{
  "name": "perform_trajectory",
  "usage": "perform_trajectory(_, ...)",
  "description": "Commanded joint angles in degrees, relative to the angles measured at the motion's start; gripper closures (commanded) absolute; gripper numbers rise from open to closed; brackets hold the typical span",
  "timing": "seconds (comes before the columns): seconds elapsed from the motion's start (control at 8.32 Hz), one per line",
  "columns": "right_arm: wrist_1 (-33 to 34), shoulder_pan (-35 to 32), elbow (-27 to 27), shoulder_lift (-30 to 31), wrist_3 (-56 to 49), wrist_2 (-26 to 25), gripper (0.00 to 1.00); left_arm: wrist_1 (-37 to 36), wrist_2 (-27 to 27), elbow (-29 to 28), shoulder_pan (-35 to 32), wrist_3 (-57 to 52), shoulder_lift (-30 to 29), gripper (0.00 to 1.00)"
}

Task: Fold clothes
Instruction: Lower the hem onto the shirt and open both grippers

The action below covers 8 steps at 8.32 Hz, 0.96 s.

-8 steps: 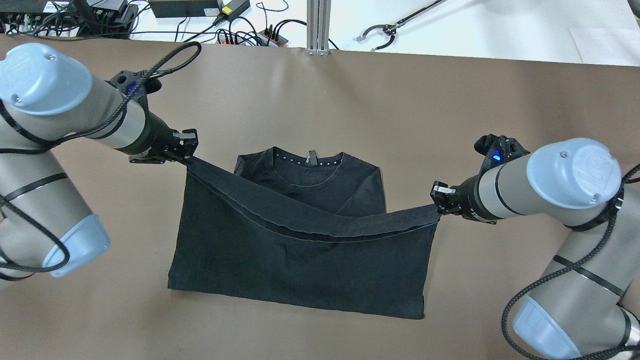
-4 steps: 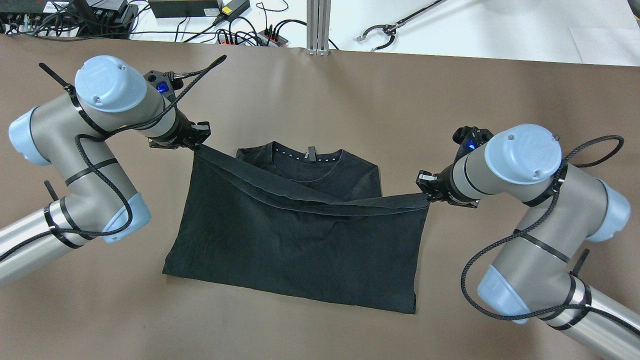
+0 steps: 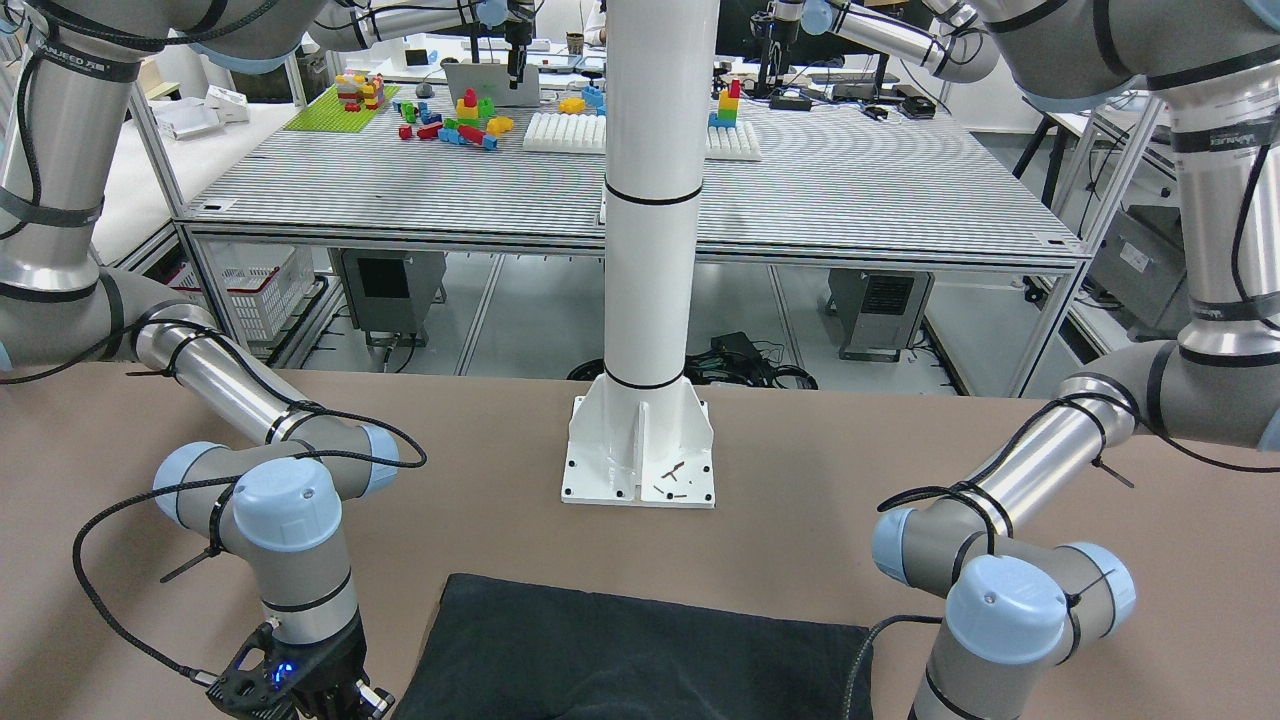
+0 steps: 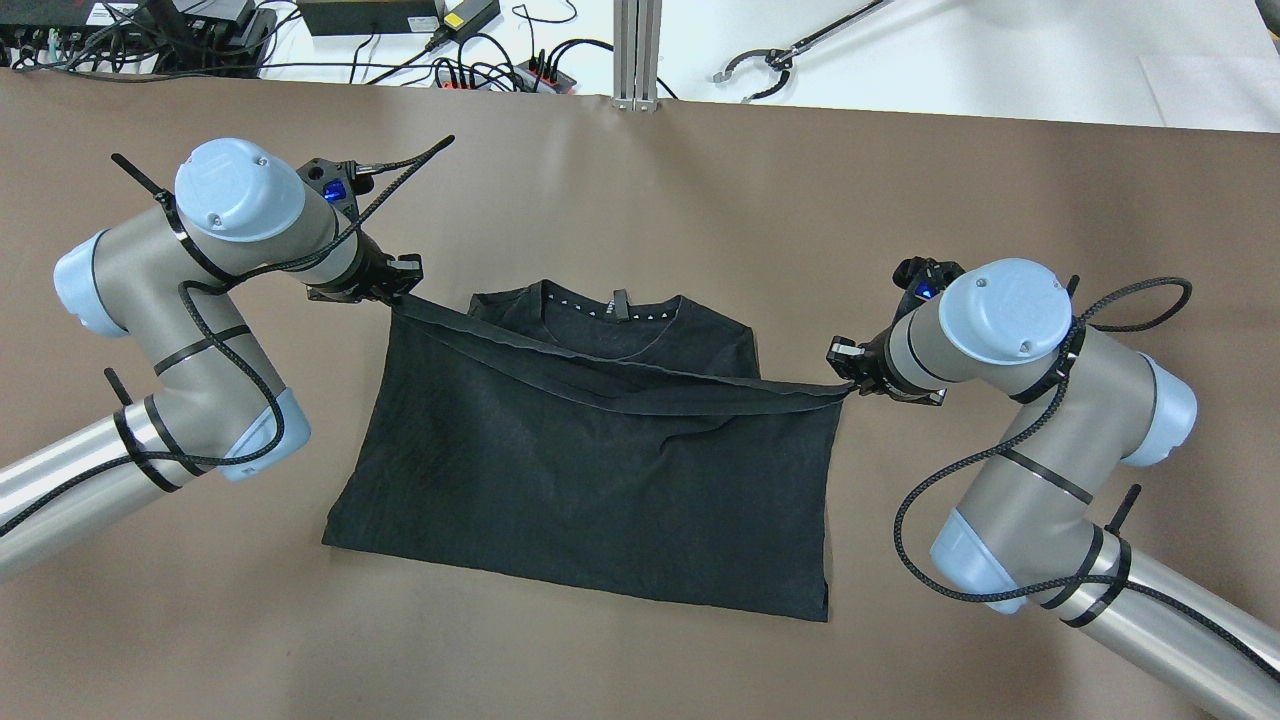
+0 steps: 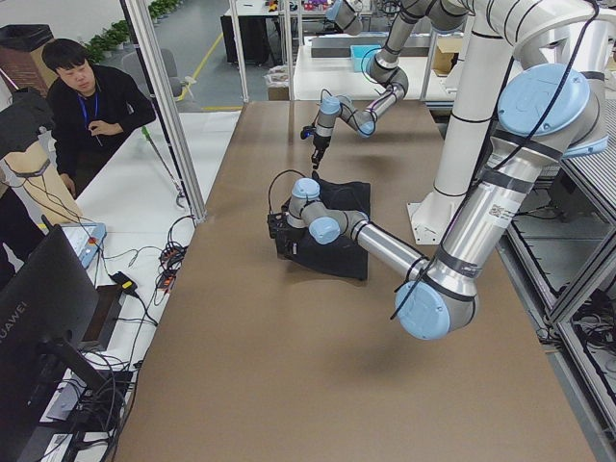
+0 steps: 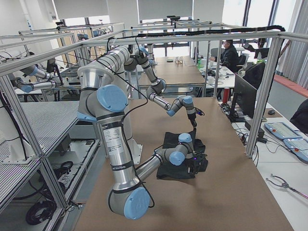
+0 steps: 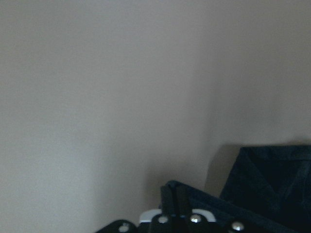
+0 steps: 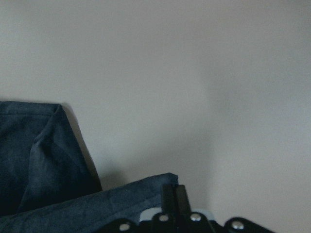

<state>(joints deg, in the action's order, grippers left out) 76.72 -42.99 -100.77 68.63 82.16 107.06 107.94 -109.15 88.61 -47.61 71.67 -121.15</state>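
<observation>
Black T-shirt lies crosswise, collar pointing away from the robot — left gripper and right gripper each pinch its hem.

"HUAWEI" on the monitor back

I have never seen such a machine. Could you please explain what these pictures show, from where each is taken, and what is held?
This is a robot with two arms at a brown table. One picture looks down from behind it, one faces it, a white pillar in the middle, two look from the table's ends, and two come from cameras on the wrists. A black shirt lies on the table. The left fingers and the right fingers are shut, each on one end of its hem, which hangs lifted between them, above the shirt and near the collar.
</observation>
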Motion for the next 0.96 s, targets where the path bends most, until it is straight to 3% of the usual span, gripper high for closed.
perform_trajectory(0.0,-1.0,-0.1,0.8,-1.5,-2.9,-0.1,0.07,2.5,-0.5,0.1,-0.5,-6.6,0.4,0.34)
perform_trajectory(0.12,-1.0,-0.2,-0.1,-1.9,-3.3,0.0,0.06,2.6,-0.5,1.0,-0.8,-7.3,0.5,0.06)
perform_trajectory(0.36,-0.9,-0.3,-1.8,-1.8,-3.4,0.0,0.06,2.9,-4.7,4.5,-1.2,-7.9,2.7,0.05)
perform_trajectory(0.84,-1.0,-0.2,-3.5,-0.5,-8.5,-0.2,0.06,20.1,-9.9,8.5,0.3,-9.0,18.2,0.05)
